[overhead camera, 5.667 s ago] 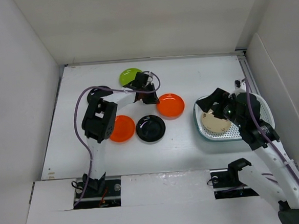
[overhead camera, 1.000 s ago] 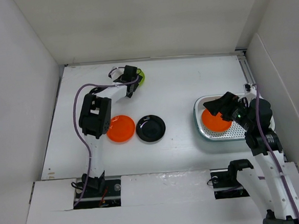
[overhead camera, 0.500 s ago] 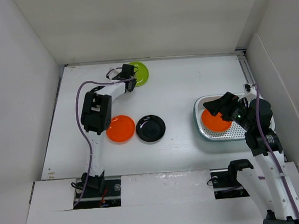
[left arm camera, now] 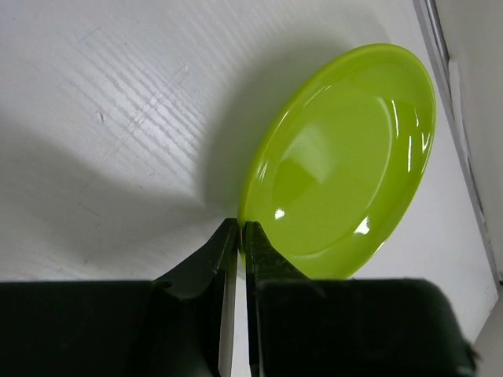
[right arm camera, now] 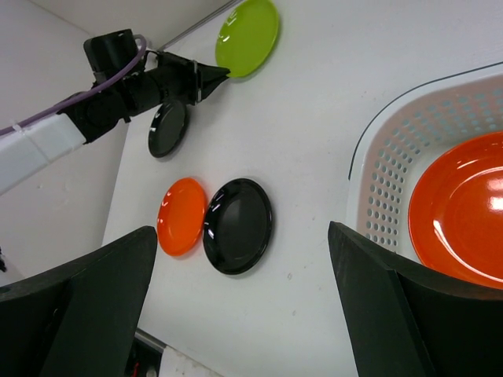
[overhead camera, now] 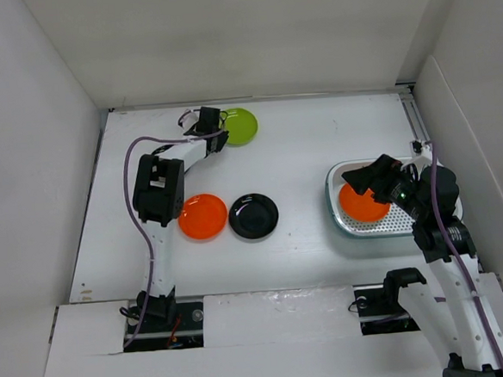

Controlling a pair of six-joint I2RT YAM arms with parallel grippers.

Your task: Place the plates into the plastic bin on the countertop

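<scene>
Lime green plate (left arm camera: 346,157) held by its thin rim

The lime green plate sits at the far side of the table (overhead camera: 317,132), close to the back wall (overhead camera: 250,42) and well apart from the plastic bin (right arm camera: 377,181). The left end effector (left arm camera: 240,228) has its two fingers pressed almost together. They look to be pinching the near rim of this plate. The plate seems tipped up a little on that side, with a dark shadow beside it.

The right end effector (overhead camera: 370,176) hangs over the bin with its fingers spread wide, holding nothing. One orange plate (right arm camera: 464,212) lies in the bin. A second orange plate (overhead camera: 203,216) and a black plate (overhead camera: 253,215) lie side by side on the table.

I think these plates are light, stiff and shiny, so they may slip. They lie flat, so the rim is the only good spot to grab. Such a small pinch could let a plate swing or drop. The table is flat and dull white, so a plate can slide on it. The back wall leaves little room for the arm there.
</scene>
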